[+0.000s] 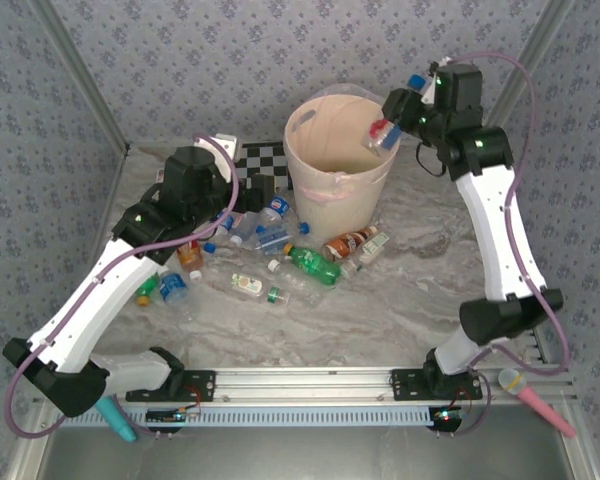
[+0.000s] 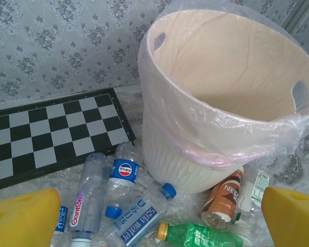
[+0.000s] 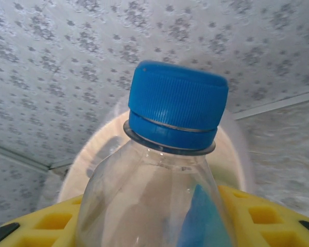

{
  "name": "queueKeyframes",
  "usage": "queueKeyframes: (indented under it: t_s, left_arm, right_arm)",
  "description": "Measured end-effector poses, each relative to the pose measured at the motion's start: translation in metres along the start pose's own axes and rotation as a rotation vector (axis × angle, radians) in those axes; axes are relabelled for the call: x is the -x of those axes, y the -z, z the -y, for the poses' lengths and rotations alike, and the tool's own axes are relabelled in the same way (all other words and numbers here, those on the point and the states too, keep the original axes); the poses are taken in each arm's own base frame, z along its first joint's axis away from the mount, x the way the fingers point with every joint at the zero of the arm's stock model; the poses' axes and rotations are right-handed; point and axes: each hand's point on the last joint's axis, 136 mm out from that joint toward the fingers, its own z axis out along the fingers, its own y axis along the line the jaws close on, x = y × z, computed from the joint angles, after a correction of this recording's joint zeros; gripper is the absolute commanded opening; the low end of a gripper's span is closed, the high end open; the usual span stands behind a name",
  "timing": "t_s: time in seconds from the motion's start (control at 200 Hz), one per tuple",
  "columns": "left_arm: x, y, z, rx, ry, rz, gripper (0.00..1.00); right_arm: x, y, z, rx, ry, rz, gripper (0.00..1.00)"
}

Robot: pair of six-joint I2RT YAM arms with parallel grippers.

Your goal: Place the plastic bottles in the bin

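right gripper (image 1: 390, 122): pinching a clear bottle (image 1: 380, 138) by its body, yellow pads (image 3: 247, 211) on either side, blue cap (image 3: 177, 105) pointing up. the bottle hangs over the right side of the bin (image 1: 310, 190) mouth, above the rim. cannot tell if it touches the rim.

left gripper (image 2: 154, 226): jaws spread wide, nothing between them. yellow fingers (image 2: 20, 218) sit at the lower corners of the wrist view. it hangs over the pile left of the bin.

other bottles (image 2: 123, 172): lying scattered on the table (image 1: 420, 290) at the bin's near-left foot. green bottle (image 1: 315, 265) is beside the brown-orange bottle (image 1: 352, 242), with blue-label ones further left.

clear liner (image 2: 298, 123) is folded over the bin rim. checkerboard (image 2: 46, 134) lies flat behind the pile.
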Motion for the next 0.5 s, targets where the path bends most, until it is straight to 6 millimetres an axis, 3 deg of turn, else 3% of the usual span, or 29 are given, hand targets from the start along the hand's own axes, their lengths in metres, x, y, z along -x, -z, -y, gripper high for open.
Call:
queueKeyframes:
  t_s: [0.115,0.26,0.5]
  left_arm:
    - [0.004,0.007,0.0,-0.004,0.005,0.017,1.0]
    - [0.007,0.015,-0.002,-0.001,0.008,0.036,1.0]
    - [0.005,0.022,-0.008,0.022,0.009,0.048,1.0]
  right_arm:
    - [0.004,-0.029,-0.012,0.046,-0.031,-0.027,0.51]
    - [-0.007,-0.056,-0.012,0.056,-0.063,-0.089,0.51]
    - [-0.025,-0.065,-0.006,0.035,-0.088,-0.159,0.5]
